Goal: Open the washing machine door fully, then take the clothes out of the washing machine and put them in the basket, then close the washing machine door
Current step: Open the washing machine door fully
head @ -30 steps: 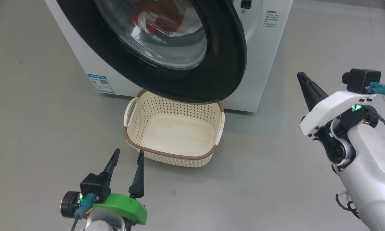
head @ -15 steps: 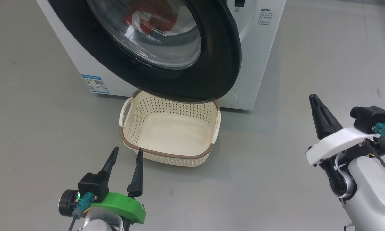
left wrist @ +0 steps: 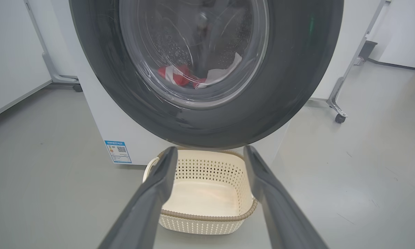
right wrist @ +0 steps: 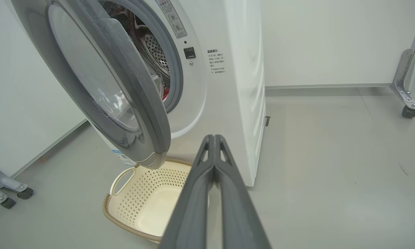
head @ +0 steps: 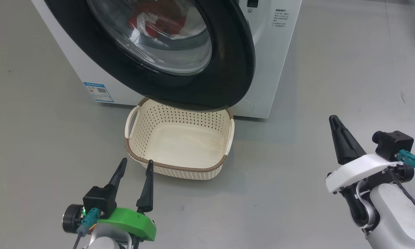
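while my left hand gaped and right hand sat closed, the washing machine door seemed rigid, slick; its edge offered purchase.

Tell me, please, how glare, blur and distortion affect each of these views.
Head view: bright reflections on the door partly veil the clothes. Left wrist view: the door looks hazy, and the left hand is soft up close. Right wrist view: the wide lens bows the washing machine's edges.
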### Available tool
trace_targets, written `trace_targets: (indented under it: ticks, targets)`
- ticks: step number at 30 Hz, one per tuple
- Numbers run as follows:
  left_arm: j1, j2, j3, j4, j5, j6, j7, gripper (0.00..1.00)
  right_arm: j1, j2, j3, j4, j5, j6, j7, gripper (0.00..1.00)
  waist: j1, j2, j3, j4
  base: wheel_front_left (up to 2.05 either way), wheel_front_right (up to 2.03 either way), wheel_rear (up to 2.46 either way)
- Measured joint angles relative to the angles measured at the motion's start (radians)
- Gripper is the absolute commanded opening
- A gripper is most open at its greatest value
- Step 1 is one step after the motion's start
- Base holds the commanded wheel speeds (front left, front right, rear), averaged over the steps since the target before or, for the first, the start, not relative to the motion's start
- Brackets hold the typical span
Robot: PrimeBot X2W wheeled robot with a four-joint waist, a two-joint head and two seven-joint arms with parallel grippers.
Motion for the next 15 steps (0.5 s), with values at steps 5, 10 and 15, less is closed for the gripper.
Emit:
trace_targets:
  ticks: [5,10,15]
  targets:
    - [0.000,0.000,0.000,-0.001,0.000,-0.001,0.000,1.00,0.016,-0.002,0.002,-0.016,-0.007,-0.008,0.000,0.00,0.0000,0.0000,0.001,-0.002,0.00,0.00,0.00]
    - [0.001,0.000,0.000,-0.002,0.000,-0.002,0.000,1.00,0.024,-0.006,-0.002,-0.026,-0.014,-0.033,-0.003,1.00,0.0000,0.0000,0.004,-0.002,0.00,0.00,0.00]
    - [0.001,0.000,0.000,-0.001,0.000,-0.005,0.000,1.00,0.035,-0.007,-0.002,-0.034,-0.015,-0.036,-0.003,1.00,0.0000,0.0000,0.005,-0.001,0.00,0.00,0.00]
